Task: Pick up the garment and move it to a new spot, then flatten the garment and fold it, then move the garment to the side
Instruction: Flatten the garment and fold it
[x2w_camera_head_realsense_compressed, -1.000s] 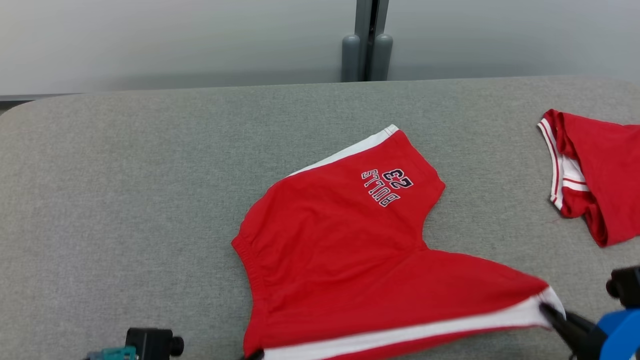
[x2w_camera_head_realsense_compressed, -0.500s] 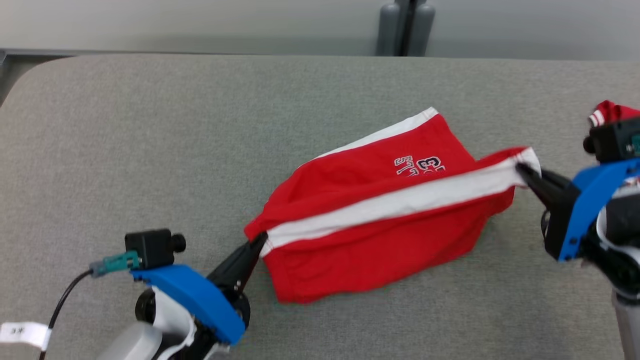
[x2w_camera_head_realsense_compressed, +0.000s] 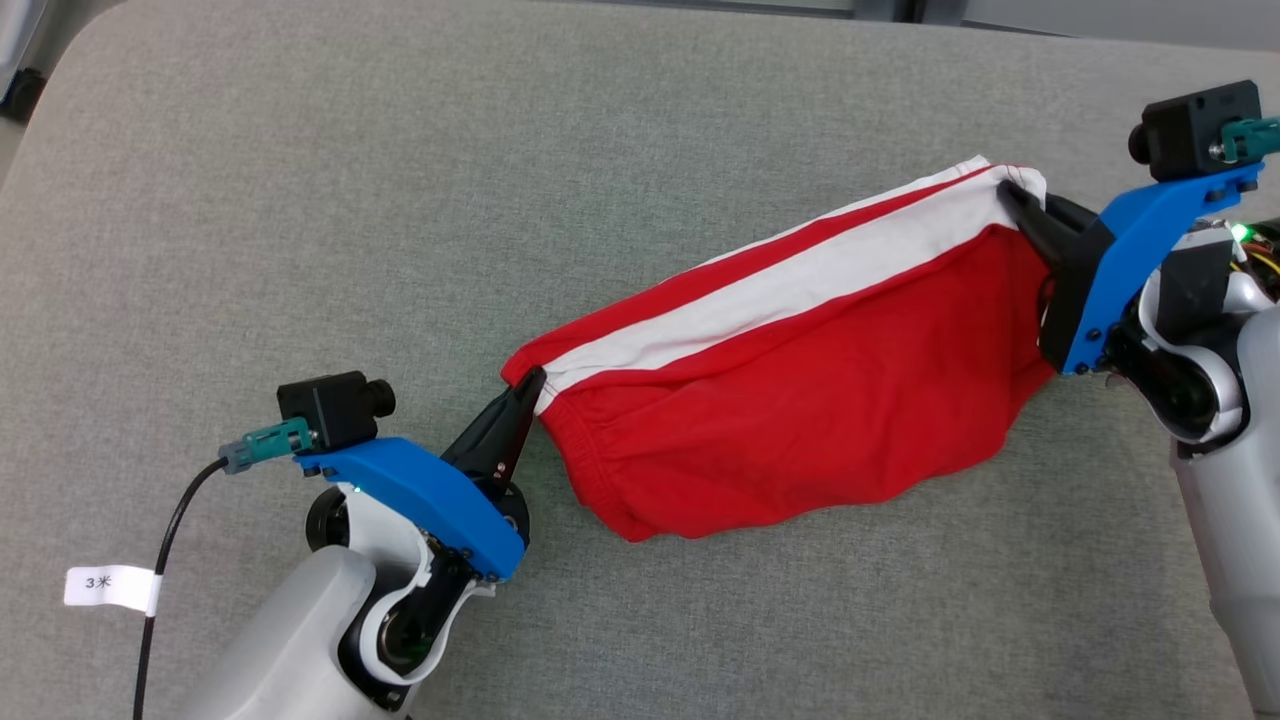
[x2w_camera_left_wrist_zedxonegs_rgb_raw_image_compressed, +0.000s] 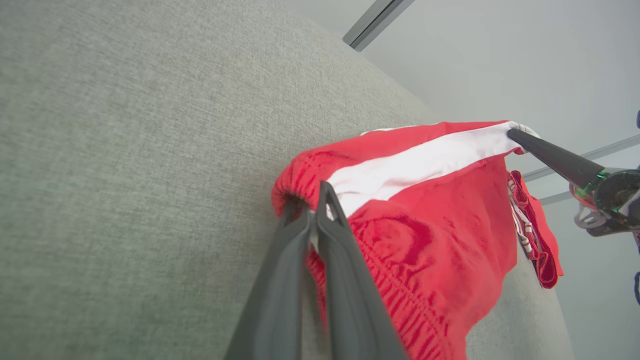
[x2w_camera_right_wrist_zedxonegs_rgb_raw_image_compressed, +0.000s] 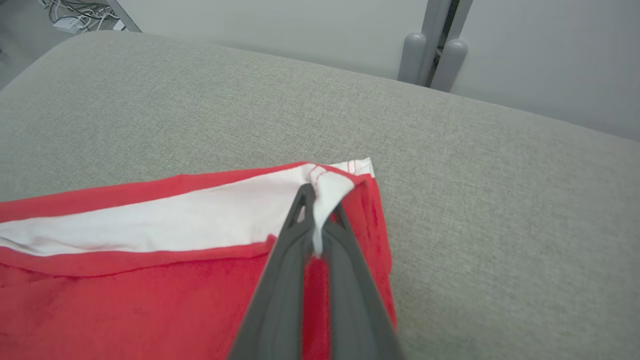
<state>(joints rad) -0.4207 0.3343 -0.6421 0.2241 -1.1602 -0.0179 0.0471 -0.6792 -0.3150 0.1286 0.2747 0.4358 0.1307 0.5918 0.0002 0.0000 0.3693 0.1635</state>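
— Where's the garment (x2w_camera_head_realsense_compressed: 800, 430)?
— Red soft-knit shorts with a white side stripe and a gathered elastic waistband, stretched over the grey woven surface (x2w_camera_head_realsense_compressed: 350, 200).
— The pincers?
— Left pincer (x2w_camera_head_realsense_compressed: 527, 384) clenched on the waistband end, right pincer (x2w_camera_head_realsense_compressed: 1008, 190) on the white hem corner. The cloth is drawn nearly straight between them.

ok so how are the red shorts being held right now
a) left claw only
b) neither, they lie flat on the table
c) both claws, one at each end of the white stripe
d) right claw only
c: the left claw is shut on the waistband end and the right claw on the hem end of the red shorts, with the white stripe stretched between them.
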